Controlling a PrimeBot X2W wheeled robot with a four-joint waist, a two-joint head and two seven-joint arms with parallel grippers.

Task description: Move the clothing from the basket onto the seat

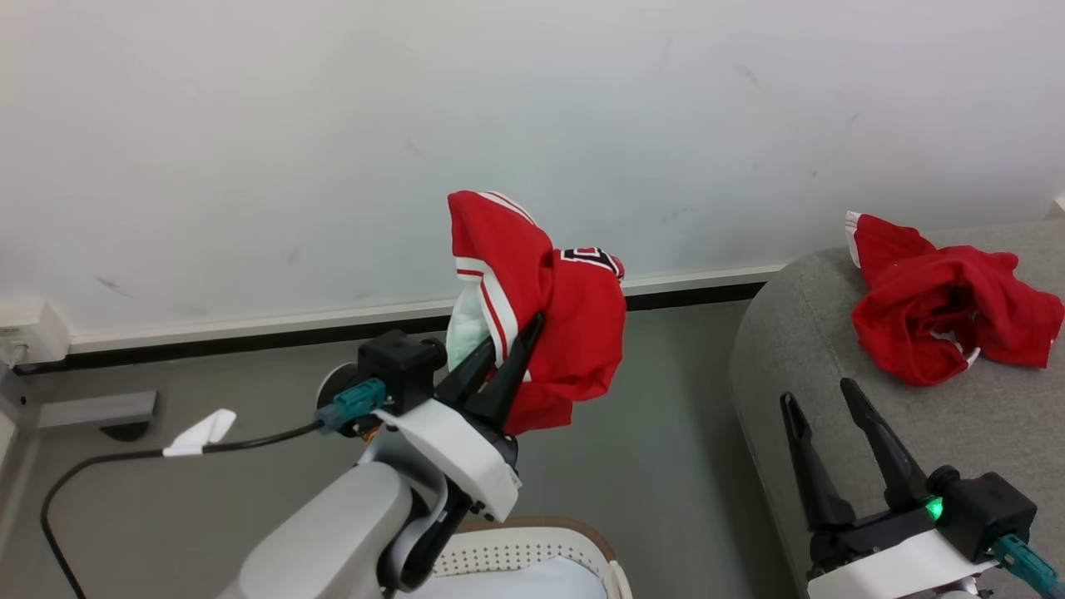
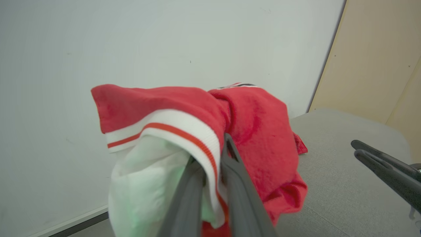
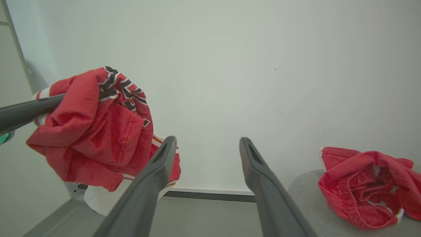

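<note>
A red garment of the clothing [image 1: 566, 308] with white stripes hangs in the air, left of the seat and above the floor. My left gripper [image 1: 528, 329] is shut on it, its jaws pinching the white-striped hem [image 2: 184, 125]. The right wrist view has this garment [image 3: 98, 131] at its left. Another red piece of clothing [image 1: 940, 308] lies crumpled on the grey seat [image 1: 799, 333]. My right gripper [image 1: 818, 393] stands open and empty over the seat's left edge, below that piece [image 3: 361, 184]. The white basket [image 1: 516, 553] peeks out at the bottom, under my left arm.
A pale wall with a dark baseboard [image 1: 250, 333] runs behind everything. A black cable with a white tag [image 1: 200, 433] crosses the grey floor at the left. A beige panel [image 2: 378, 59] stands behind the seat.
</note>
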